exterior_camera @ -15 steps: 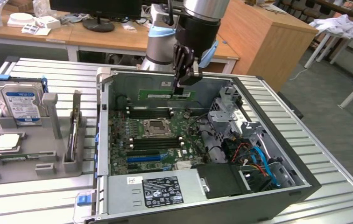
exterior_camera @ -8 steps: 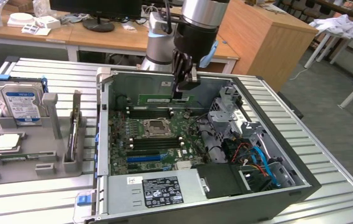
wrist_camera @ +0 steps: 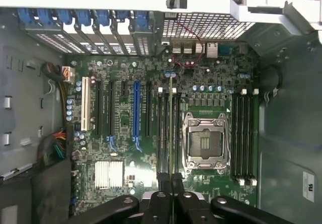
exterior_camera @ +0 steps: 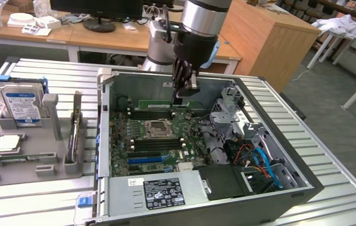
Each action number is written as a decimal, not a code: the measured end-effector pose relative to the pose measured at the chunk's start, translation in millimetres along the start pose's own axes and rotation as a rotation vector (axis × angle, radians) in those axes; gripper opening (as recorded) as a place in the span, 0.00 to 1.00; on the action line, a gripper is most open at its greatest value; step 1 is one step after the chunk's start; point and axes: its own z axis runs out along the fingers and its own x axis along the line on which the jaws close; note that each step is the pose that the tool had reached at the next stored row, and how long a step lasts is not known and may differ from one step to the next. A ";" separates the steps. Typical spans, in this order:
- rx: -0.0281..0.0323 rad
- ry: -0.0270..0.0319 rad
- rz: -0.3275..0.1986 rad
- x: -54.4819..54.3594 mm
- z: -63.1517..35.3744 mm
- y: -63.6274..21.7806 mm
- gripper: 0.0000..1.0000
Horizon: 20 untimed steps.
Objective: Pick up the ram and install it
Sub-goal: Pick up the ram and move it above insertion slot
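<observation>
Nearest in the exterior view, a labelled power supply (exterior_camera: 163, 192) is seen at the near edge of the open computer case (exterior_camera: 303, 181), which is laid on its side on a slatted metal table (exterior_camera: 40, 207). To the exterior view's right of it, blue and orange cables (exterior_camera: 262, 162) are bundled in a dark bay.

Farther in, the green motherboard (exterior_camera: 141, 141) is laid flat. An open processor socket (exterior_camera: 156, 126) is set at its middle, and dark memory slots (exterior_camera: 156, 146) are ranged on the near and far sides of the socket.

At the exterior view's left, outside the case, a grey holder (exterior_camera: 33, 160) is placed on the table. A square silver chip (exterior_camera: 8, 142) is laid in it, and a hard drive (exterior_camera: 22, 101) is stood upright at its far end.

The ram (exterior_camera: 156, 102) is held level and on edge high over the near slots. It is pinched between the fingers (exterior_camera: 178, 84), which are closed on its upper edge. It is held clear of the slots.

In the wrist view, the ram (wrist_camera: 171, 128) is seen edge-on as a thin line between the fingers (wrist_camera: 162, 182), lined up with the slots beside the socket.

Farthest, a wooden table (exterior_camera: 102, 35) is seen behind the arm (exterior_camera: 206, 16).
</observation>
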 end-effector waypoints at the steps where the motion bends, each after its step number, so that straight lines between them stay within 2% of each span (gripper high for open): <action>1: 0.0000 -0.0001 0.000 0.0 1.9 -0.1 0.12; 20: 0.0000 0.0000 0.000 0.5 20.7 -0.5 0.12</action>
